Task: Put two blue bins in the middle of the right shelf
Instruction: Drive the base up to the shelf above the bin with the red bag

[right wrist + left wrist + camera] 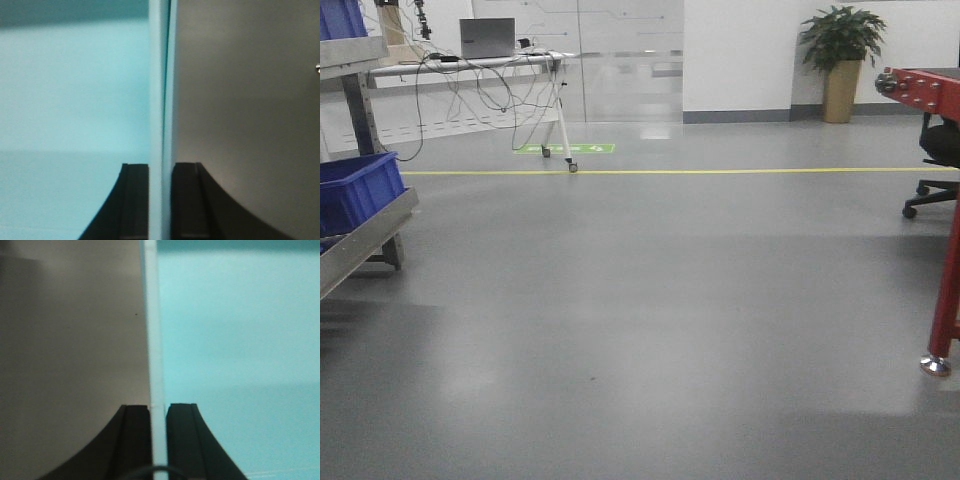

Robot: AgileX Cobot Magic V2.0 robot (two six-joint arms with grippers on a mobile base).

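The cyan bins point(235, 340) hang between both arms, below the front camera's sight. A doubled wall edge point(161, 75) in the right wrist view suggests they are nested. The left gripper point(158, 410) is clamped on one side wall and the right gripper point(160, 170) on the opposite one, probably to keep the load level while the base drives. Ahead lies grey floor point(650, 300). A rack point(365, 235) with a royal-blue crate point(355, 190) sits at 9 o'clock. A red frame point(948, 270) at 3 o'clock is likely the thing to skirt. A table point(470, 65) at 11 and a plant point(842, 40) at 1 stand well off.
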